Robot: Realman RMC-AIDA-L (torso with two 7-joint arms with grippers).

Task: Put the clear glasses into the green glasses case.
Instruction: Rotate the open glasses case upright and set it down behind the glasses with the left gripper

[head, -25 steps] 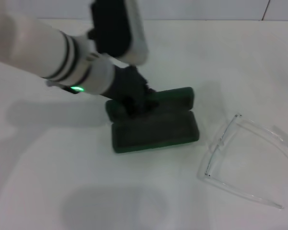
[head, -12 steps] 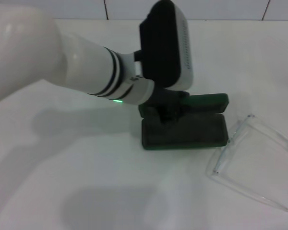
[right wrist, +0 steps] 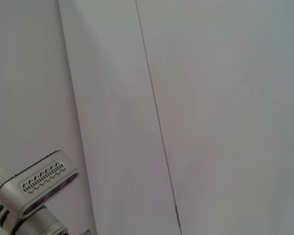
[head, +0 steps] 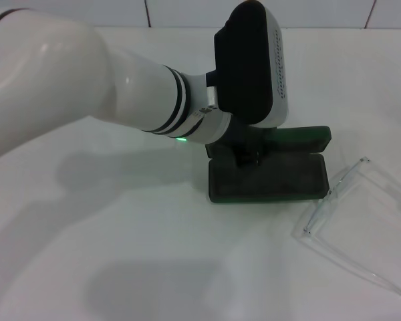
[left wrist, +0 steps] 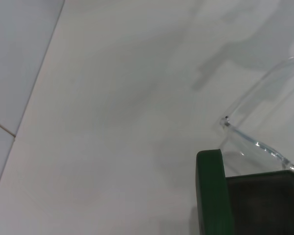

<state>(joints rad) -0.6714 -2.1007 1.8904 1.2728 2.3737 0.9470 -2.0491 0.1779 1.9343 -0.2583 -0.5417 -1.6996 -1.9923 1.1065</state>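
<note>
The green glasses case [head: 274, 182] lies open on the white table, its lid [head: 307, 137] folded back toward the far side and its dark lining facing up. My left gripper [head: 246, 155] reaches in from the left and is shut on the case's rear edge near the hinge. The clear glasses [head: 331, 198] rest on the table just right of the case, temple arms spread toward the near right. In the left wrist view the case's green wall [left wrist: 210, 191] and the glasses [left wrist: 257, 144] lie close together. The right gripper is out of view.
The white table [head: 120, 254] stretches to the left and in front of the case. A tiled wall [head: 187, 10] runs along the far edge. The right wrist view shows only wall panels and the left arm's wrist housing [right wrist: 36, 183].
My left arm has swung to the right, and the case has slid right with it. The case now sits closer to the clear glasses.
</note>
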